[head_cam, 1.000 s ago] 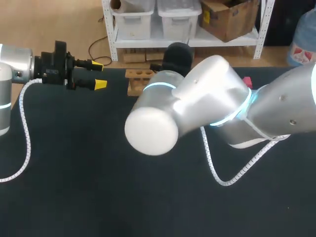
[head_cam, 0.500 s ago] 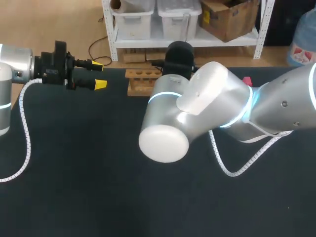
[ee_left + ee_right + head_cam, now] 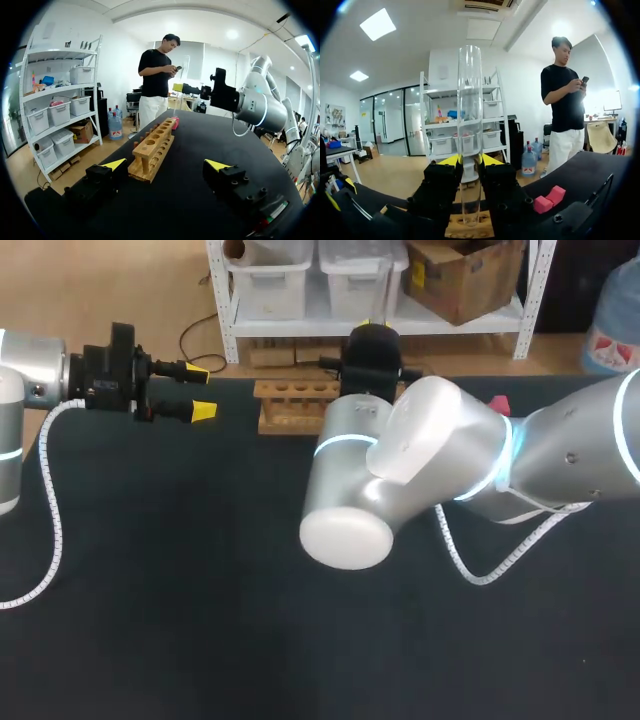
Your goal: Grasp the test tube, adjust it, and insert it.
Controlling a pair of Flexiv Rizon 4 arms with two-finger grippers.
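Holding entry: glass test tube [image 3: 469, 130], upright, clenched from two sides between the fingers of the right gripper [image 3: 470, 161], raised near the right end of the wooden test tube rack [image 3: 295, 405] (kept vertical, presumably so its rounded end can drop straight into a hole). Left gripper [image 3: 196, 390]: fingers spread, nothing between them, parked well left of the rack, likely to stay clear. Pink block [image 3: 500, 403]: right of the rack, apart from it. Judged stage: lining up over a hole, insertion not yet done.
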